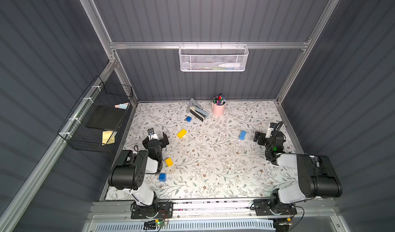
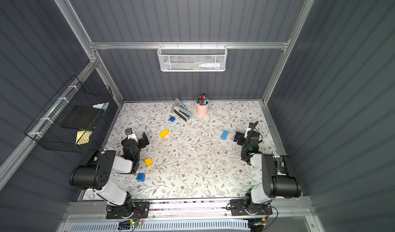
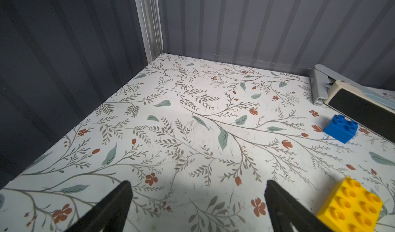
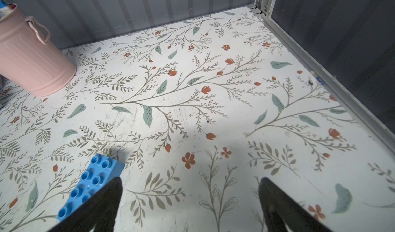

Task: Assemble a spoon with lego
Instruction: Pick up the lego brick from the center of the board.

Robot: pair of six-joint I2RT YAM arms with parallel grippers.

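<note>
Bricks of lego (image 2: 164, 133) lie scattered, every one single, none joined to another. In both top views the long yellow brick (image 1: 182, 133) sits left of centre on the flowered table (image 1: 213, 183). The small dark blue brick (image 1: 188, 119) is beyond it, near the grey hinged tool (image 1: 197, 111) and the pink pen bucket (image 1: 218, 109) at the back. Over on the right, the light blue brick (image 1: 242, 135) lies just beside the right gripper (image 1: 261, 137). Near the front, the square yellow brick (image 1: 169, 162) and the blue brick (image 1: 162, 177) sit close to the left arm. The left gripper (image 1: 157, 138) is left of the long yellow brick. On to the left wrist view: the left gripper (image 3: 197, 183) has its jaws spread wide, only floral surface between them. The long yellow brick (image 3: 350, 205) lies just outside one finger, the small dark blue brick (image 3: 342, 128) farther off beside the grey hinged tool (image 3: 319, 85). Right wrist view now: the right gripper (image 4: 190, 180) has its jaws spread wide too, holding nothing. The light blue brick (image 4: 92, 183) is partly hidden behind one finger, outside the gap; touching or not, I cannot tell. The pink pen bucket (image 4: 32, 57) stands well beyond.
</note>
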